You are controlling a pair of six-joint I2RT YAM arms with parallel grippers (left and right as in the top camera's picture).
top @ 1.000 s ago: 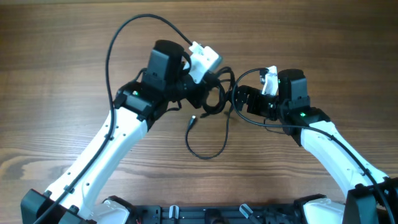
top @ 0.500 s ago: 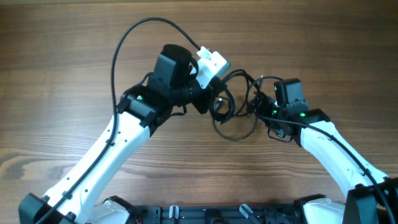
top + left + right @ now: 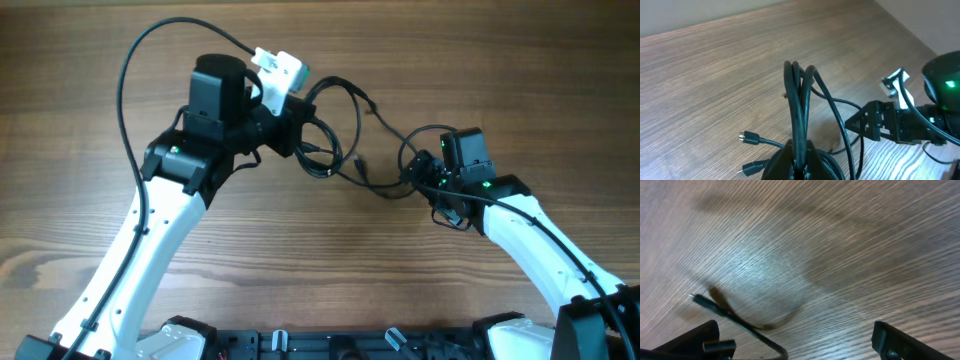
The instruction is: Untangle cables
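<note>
The thin black cables point(image 3: 322, 160) hang as a tangled bundle of loops from my left gripper point(image 3: 300, 135), which is shut on them. In the left wrist view the looped strands point(image 3: 797, 100) rise straight out of the shut gripper point(image 3: 801, 159), and two plugs point(image 3: 747, 137) lie on the wood beside it. One strand stretches right to my right gripper point(image 3: 418, 178). In the right wrist view that gripper point(image 3: 795, 337) is wide open, and a cable point(image 3: 735, 317) runs close past its left finger point(image 3: 692, 340). The jaws do not pinch it.
The wooden table point(image 3: 90, 120) shows bare wood around both arms. The left arm's thick black cable point(image 3: 135, 70) arches over the back left. A white camera block point(image 3: 280, 70) sits on the left wrist. The arm bases stand at the front edge.
My left gripper has moved left and back with the cable bundle, so the loops are drawn out between the grippers. The right gripper turned earlier and has since held still.
</note>
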